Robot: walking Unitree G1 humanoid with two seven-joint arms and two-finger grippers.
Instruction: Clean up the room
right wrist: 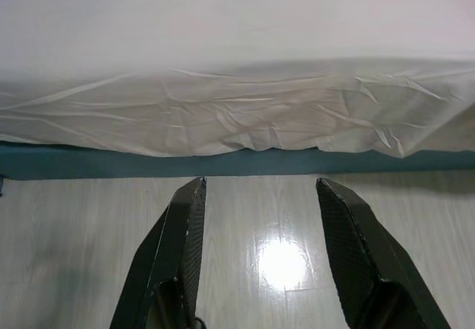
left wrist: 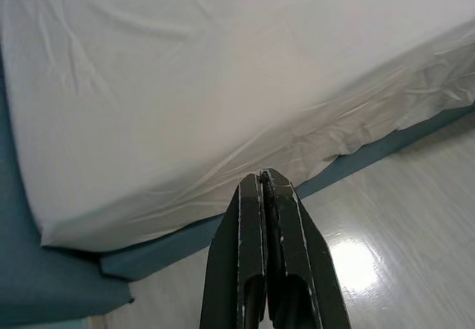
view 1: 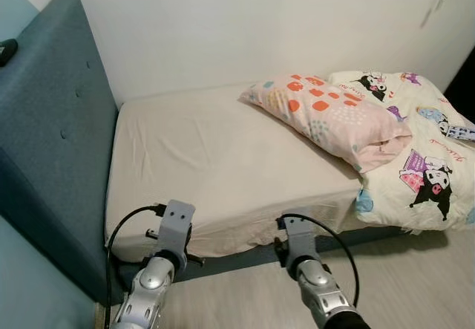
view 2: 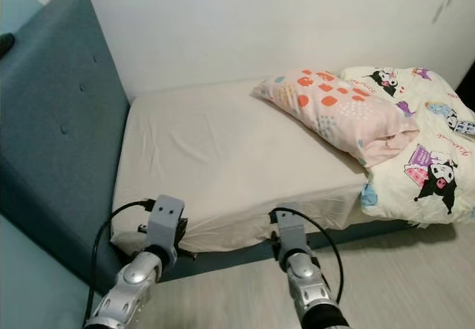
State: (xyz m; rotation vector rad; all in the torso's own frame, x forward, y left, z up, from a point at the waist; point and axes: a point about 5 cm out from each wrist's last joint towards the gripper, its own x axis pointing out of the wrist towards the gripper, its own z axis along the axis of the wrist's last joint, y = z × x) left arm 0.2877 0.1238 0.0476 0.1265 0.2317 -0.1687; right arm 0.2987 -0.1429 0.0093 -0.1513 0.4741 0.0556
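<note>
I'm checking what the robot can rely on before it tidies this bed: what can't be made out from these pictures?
- Dark object on the headboard: cut off by the left eye view's edge, unidentifiable.
- Quilt: its far end runs past the head views' right edge.
- Under the pillow: hidden by the pillow.
- Space under the bed frame: hidden in both wrist views.
- Left gripper and right gripper: fingers hidden in head views behind their wrists.

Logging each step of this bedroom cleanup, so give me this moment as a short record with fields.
setting: bed with beige sheet, teal headboard on the robot's left
pillow: pink spotted pillow lying across the bed, one end resting on the cartoon-print duvet
left claw: shut, empty, over the floor by the bed edge
right claw: open, empty, facing the mattress side
</note>
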